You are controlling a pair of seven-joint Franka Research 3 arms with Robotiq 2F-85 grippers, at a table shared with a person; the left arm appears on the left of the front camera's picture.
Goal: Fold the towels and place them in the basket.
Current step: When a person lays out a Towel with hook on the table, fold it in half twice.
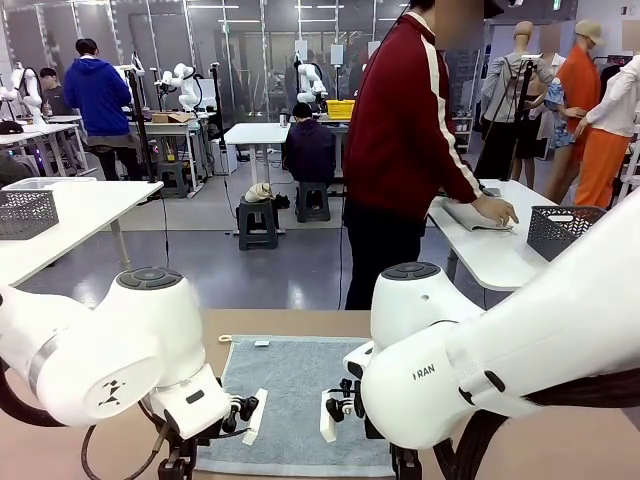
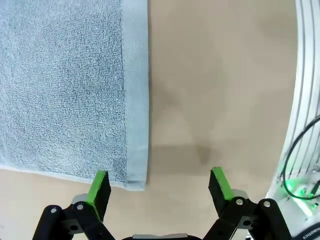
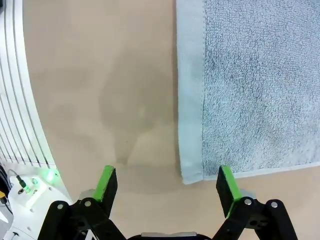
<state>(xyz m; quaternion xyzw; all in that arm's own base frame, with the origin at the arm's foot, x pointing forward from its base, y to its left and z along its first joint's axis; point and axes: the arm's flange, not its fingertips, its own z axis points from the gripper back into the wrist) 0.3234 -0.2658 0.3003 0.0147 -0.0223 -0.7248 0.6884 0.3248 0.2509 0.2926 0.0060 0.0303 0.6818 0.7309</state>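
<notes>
On the smooth tan counter [image 1: 290, 322], the grey-blue terry towel [image 1: 300, 400] is lying flat, lengthwise toward the person [image 1: 400, 150], while left fingers [image 2: 100, 187] and right fingers [image 3: 226, 187] are gaping wide, empty, by its near hemmed corners.

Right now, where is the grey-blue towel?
In the front view the towel lies flat on the table, near middle, between the two arms. The left gripper and right gripper each stand open at one of its near corners.
</notes>
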